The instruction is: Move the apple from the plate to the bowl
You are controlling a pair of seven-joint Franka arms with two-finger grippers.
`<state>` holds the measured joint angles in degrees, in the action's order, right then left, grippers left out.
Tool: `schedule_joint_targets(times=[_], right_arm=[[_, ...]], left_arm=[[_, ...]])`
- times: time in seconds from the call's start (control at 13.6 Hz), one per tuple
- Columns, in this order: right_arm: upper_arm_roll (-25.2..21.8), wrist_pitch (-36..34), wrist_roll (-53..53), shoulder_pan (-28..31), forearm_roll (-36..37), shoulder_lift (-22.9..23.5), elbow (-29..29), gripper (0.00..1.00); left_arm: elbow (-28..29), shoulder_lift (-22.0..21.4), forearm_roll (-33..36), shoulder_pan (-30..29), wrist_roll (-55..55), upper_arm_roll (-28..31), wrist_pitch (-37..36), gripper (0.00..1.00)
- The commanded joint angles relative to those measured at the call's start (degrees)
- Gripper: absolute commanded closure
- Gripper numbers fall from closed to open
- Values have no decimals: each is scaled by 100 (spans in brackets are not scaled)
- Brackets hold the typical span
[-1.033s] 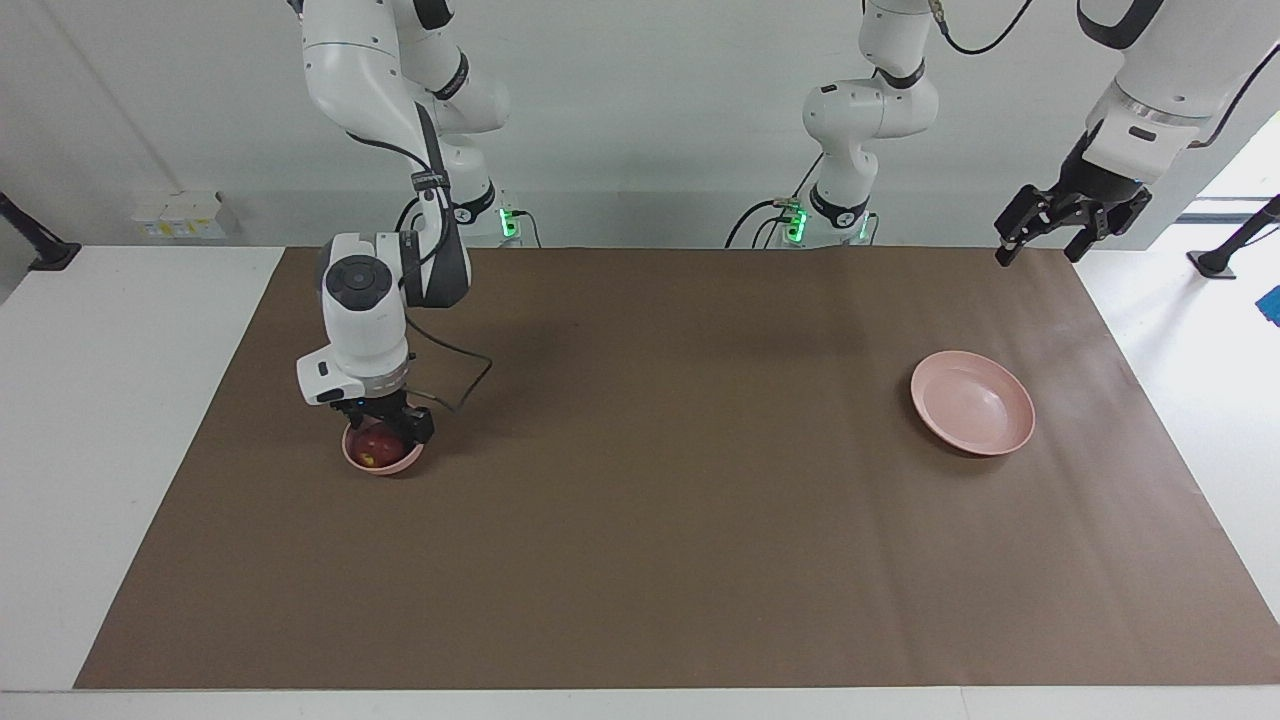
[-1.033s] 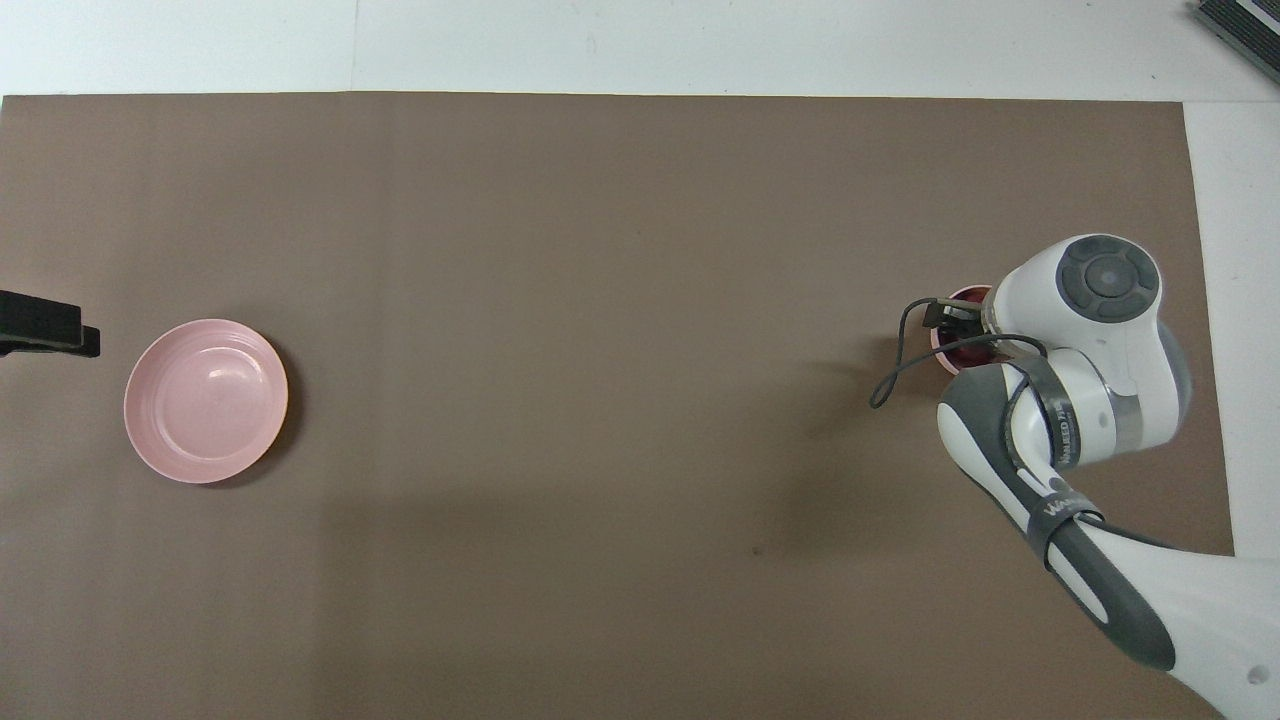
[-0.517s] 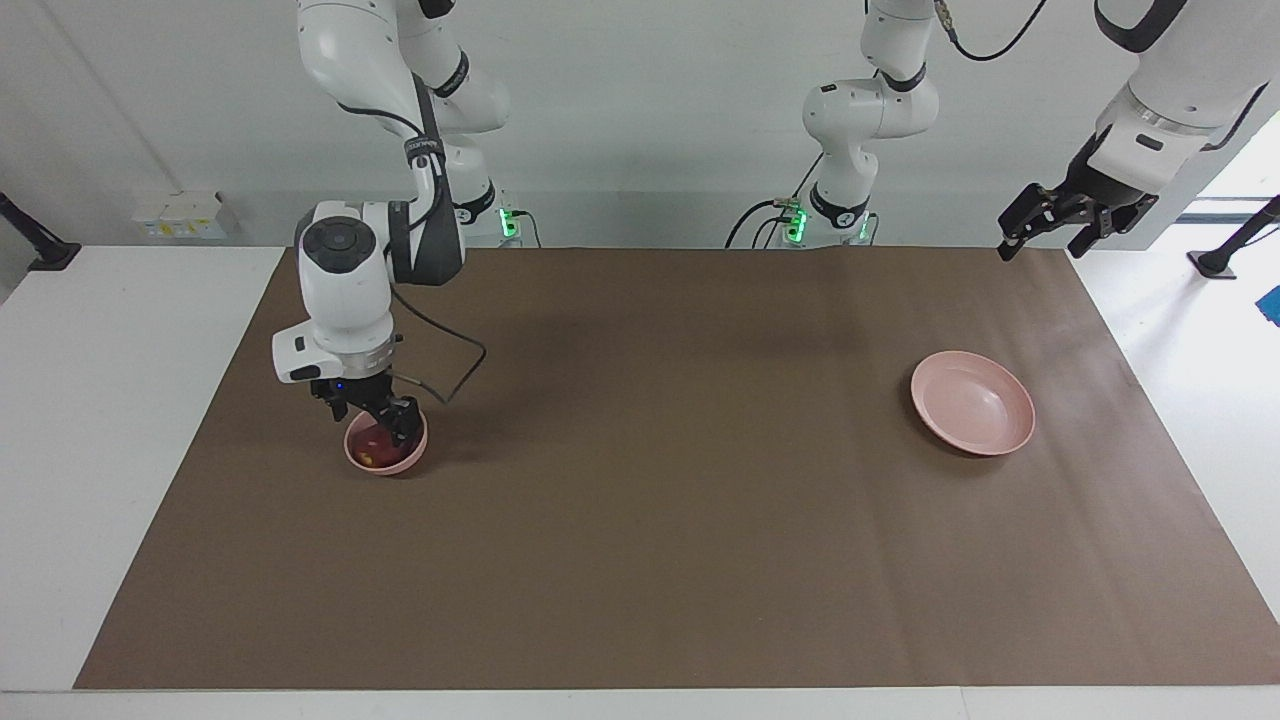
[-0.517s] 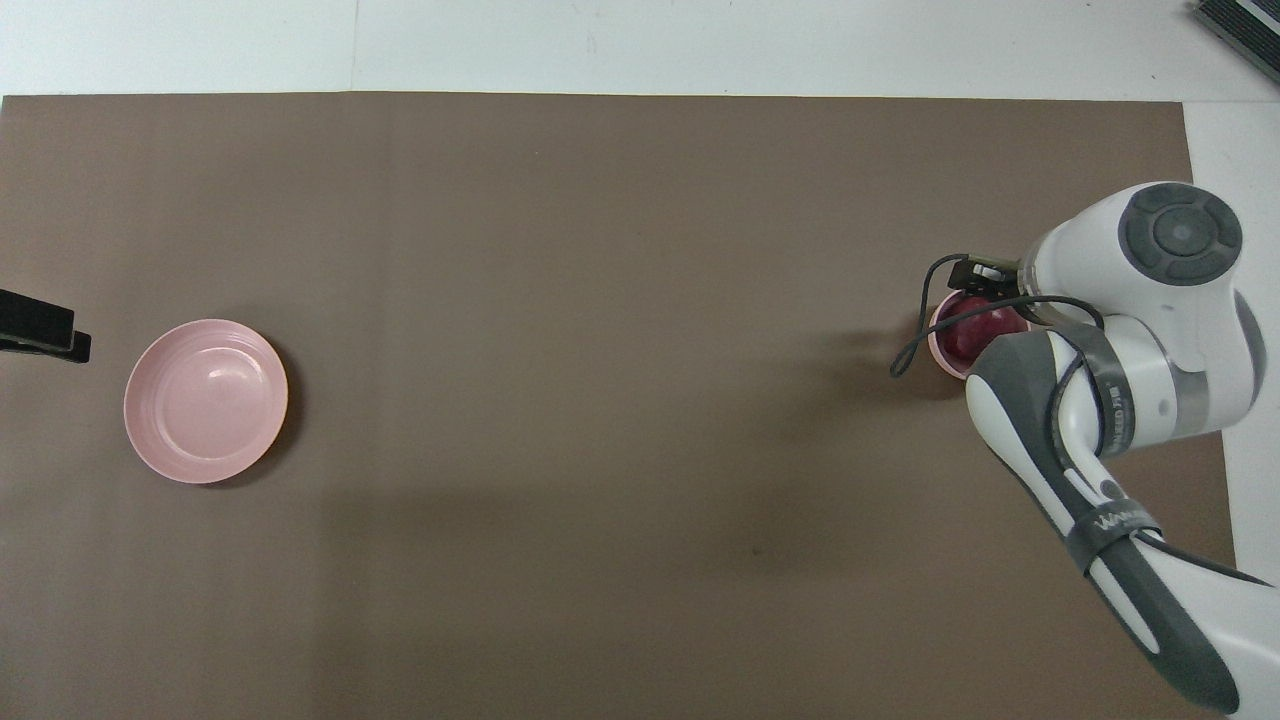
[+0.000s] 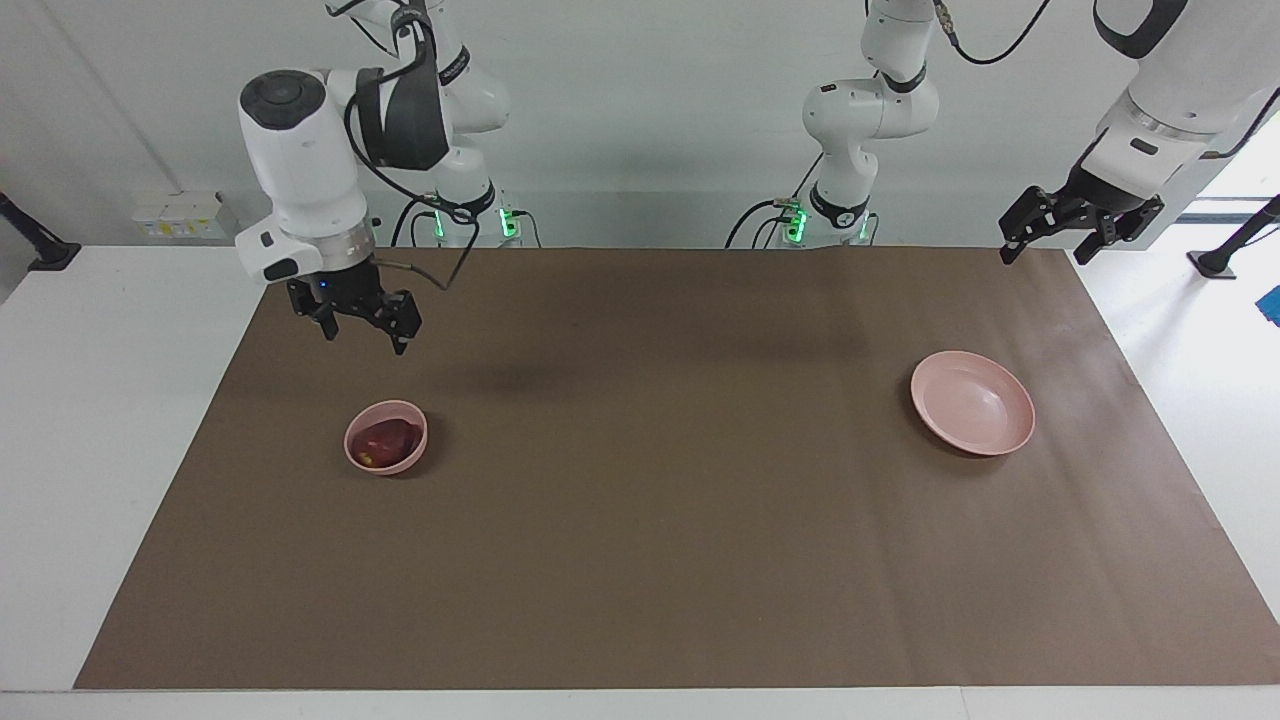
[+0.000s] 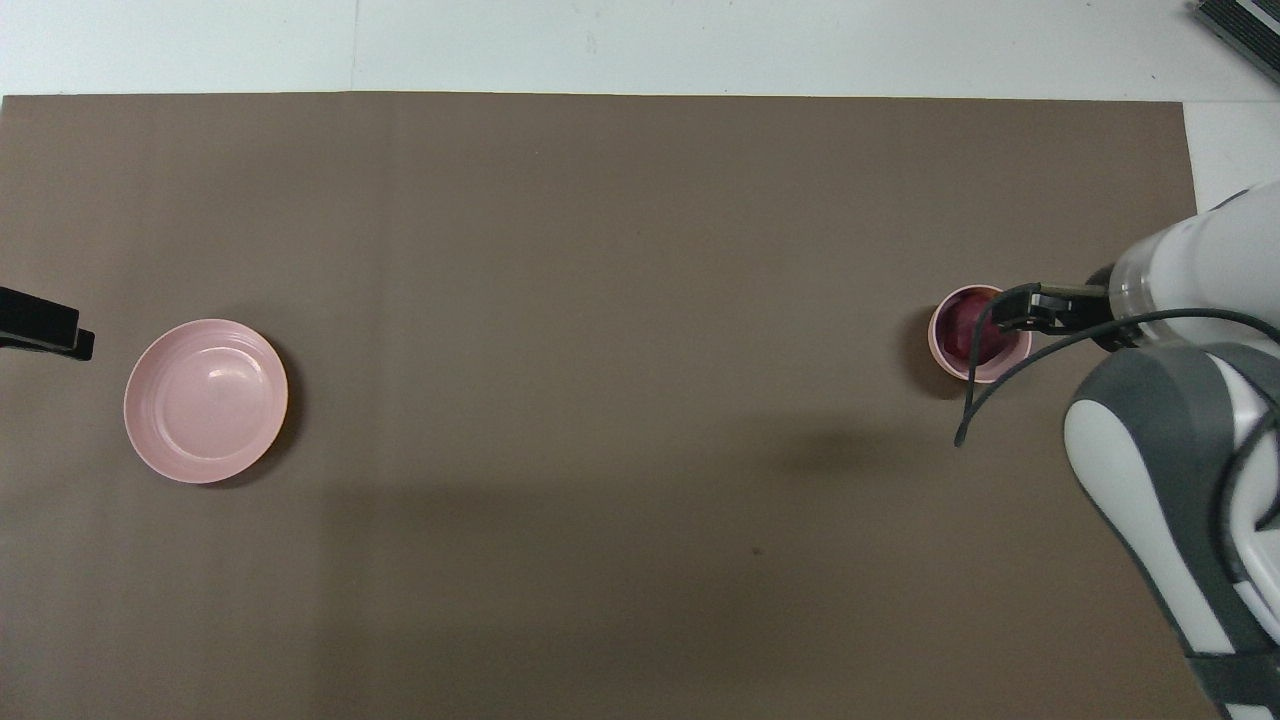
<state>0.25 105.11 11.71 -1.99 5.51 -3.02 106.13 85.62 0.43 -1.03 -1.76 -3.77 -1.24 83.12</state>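
Observation:
The dark red apple [image 5: 383, 440] lies in the small pink bowl [image 5: 396, 466] toward the right arm's end of the table; both also show in the overhead view, the apple [image 6: 965, 328] inside the bowl [image 6: 941, 352]. The wide pink plate [image 5: 972, 402] lies bare toward the left arm's end, also in the overhead view [image 6: 205, 400]. My right gripper [image 5: 364, 338] is open and empty, raised well above the bowl; its tip [image 6: 1005, 312] overlaps the bowl's rim from above. My left gripper [image 5: 1040, 254] is open and waits high over the middle of the mat's end edge.
A brown mat [image 5: 650, 520] covers the table between the bowl and the plate. White table [image 5: 110, 420] borders it at each end. The left gripper's tip [image 6: 50, 330] shows at the overhead view's edge, beside the plate.
My right gripper has let go of the apple in the bowl and risen clear of it, drifting toward its end of the table. The left gripper has barely moved.

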Motion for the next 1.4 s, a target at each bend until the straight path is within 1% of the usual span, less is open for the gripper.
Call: schedule_joint_targets(times=[0.0, 0.07, 0.22, 0.44, 0.74, 0.89, 0.96, 1.03, 1.25, 1.33], right_arm=[[-103, -664, -817, 85, -278, -383, -161, 0], [-112, -1007, -994, 85, -278, -366, -424, 0], [-112, -1369, -1398, 102, -287, -314, -838, 0], [-77, -1975, -1471, 33, -611, 46, -1558, 0], [-138, -1924, -1496, 154, -559, 56, -1604, 0], [-218, -1959, -1514, 260, -594, 56, -1622, 0], [-209, -2090, -1497, 269, -603, 65, -1787, 0], [-209, -2283, -1488, 269, -603, 65, -1893, 0], [-218, -2521, -1505, 278, -594, 56, -1920, 0], [-209, -2452, -1497, 243, -594, 30, -1912, 0]], left_arm=[[16, -69, 59, 70, -80, 63, -129, 0], [16, -70, 59, 61, -63, 98, -129, 0], [16, -70, 59, 61, -71, 107, -129, 0], [16, -61, 59, 61, -71, 107, -129, 0], [-10, -69, 50, 79, -149, 37, -120, 0], [-28, -61, -204, 70, -229, 89, -68, 0], [-37, -52, -283, 79, -516, 107, -68, 0], [-98, -61, -275, 79, -545, 89, -85, 0], [-107, -131, -187, 105, -546, 19, -103, 0], [-81, -166, -205, 97, -546, 28, -103, 0]])
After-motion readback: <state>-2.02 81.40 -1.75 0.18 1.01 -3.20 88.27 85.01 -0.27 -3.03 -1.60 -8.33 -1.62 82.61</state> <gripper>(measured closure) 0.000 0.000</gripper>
